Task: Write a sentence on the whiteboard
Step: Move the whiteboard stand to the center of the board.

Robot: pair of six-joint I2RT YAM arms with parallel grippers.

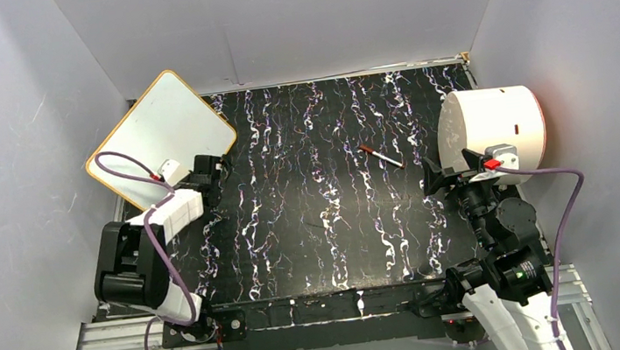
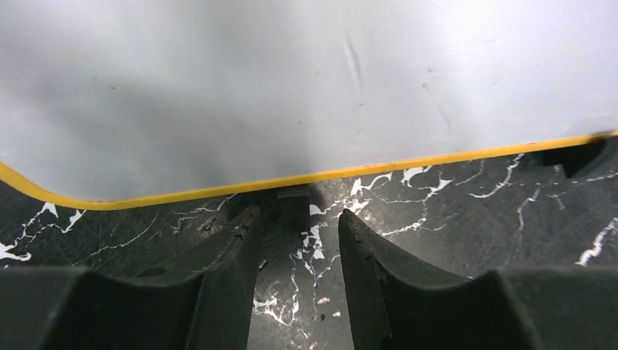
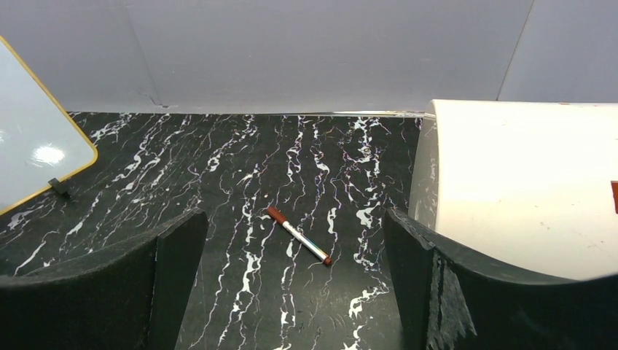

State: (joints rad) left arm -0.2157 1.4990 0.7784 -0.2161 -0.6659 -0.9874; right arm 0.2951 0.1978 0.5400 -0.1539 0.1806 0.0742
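The whiteboard (image 1: pixel 159 136), white with a thin orange-yellow rim, lies at the back left, partly against the left wall. It fills the top of the left wrist view (image 2: pixel 291 87) and shows at the left edge of the right wrist view (image 3: pixel 29 138). My left gripper (image 1: pixel 212 170) is open and empty just short of the board's near edge, by a small black clip (image 2: pixel 294 206). A red-capped marker (image 1: pixel 382 157) lies on the black marbled table, also in the right wrist view (image 3: pixel 299 235). My right gripper (image 1: pixel 433 177) is open and empty, to the right of the marker.
A big white cylinder (image 1: pixel 495 127) stands at the back right, close beside my right gripper, and shows in the right wrist view (image 3: pixel 525 189). Grey walls enclose the table on three sides. A metal rail (image 1: pixel 322 310) runs along the near edge.
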